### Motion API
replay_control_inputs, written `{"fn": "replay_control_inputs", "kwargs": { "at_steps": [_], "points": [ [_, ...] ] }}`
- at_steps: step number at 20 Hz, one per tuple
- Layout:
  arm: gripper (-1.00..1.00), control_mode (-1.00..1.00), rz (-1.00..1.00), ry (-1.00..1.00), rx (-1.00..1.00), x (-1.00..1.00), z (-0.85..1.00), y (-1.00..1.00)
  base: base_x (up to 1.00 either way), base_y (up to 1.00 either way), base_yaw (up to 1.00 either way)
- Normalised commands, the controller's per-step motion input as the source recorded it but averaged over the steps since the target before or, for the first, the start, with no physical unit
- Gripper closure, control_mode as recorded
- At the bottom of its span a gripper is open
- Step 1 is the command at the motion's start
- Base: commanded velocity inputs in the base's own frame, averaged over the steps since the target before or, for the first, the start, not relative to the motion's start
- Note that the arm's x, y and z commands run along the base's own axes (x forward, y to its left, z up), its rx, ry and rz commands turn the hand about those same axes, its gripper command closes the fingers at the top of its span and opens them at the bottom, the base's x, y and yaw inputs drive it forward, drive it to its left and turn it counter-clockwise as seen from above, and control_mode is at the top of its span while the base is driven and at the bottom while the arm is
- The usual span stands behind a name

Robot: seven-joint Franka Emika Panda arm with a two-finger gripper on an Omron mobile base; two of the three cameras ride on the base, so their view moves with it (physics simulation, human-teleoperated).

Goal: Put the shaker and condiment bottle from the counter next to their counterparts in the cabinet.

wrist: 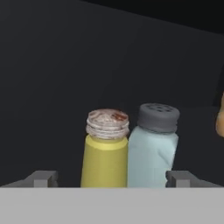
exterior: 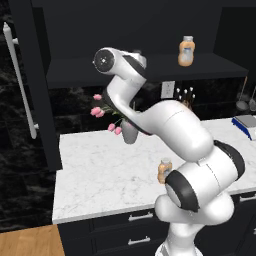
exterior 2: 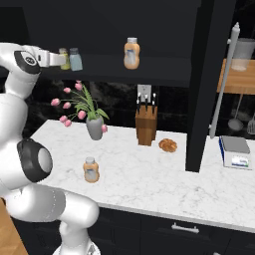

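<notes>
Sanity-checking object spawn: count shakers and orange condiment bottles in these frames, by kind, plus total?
Shakers: 2, the yellow shaker and the blue-grey shaker, side by side on the cabinet shelf.
Orange bottles: 2, the shelf bottle and the counter bottle on the counter.
Total: 4

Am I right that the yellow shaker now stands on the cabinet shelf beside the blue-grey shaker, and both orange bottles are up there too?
Not quite: only one orange bottle is on the cabinet shelf. The other orange bottle stands on the counter, as the right base view shows. The yellow shaker does stand on the shelf beside the blue-grey shaker.
</notes>
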Motion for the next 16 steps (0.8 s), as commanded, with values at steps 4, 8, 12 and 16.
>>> {"fn": "replay_control_inputs", "kwargs": {
  "at_steps": [4,8,12,16],
  "points": [
    [-1.0,-1.0,0.0,0.0,-0.05,-0.51,0.0,0.09,0.0,0.0,0.0],
    [-1.0,-1.0,0.0,0.0,-0.05,-0.51,0.0,0.08,0.0,0.0,0.0],
    [-1.0,-1.0,0.0,-0.03,-0.06,-0.55,0.0,0.03,0.0,0.0,0.0],
    [-1.0,-1.0,-0.04,-0.05,-0.08,-0.57,0.0,0.01,0.0,0.0,0.0]
  ]
}}
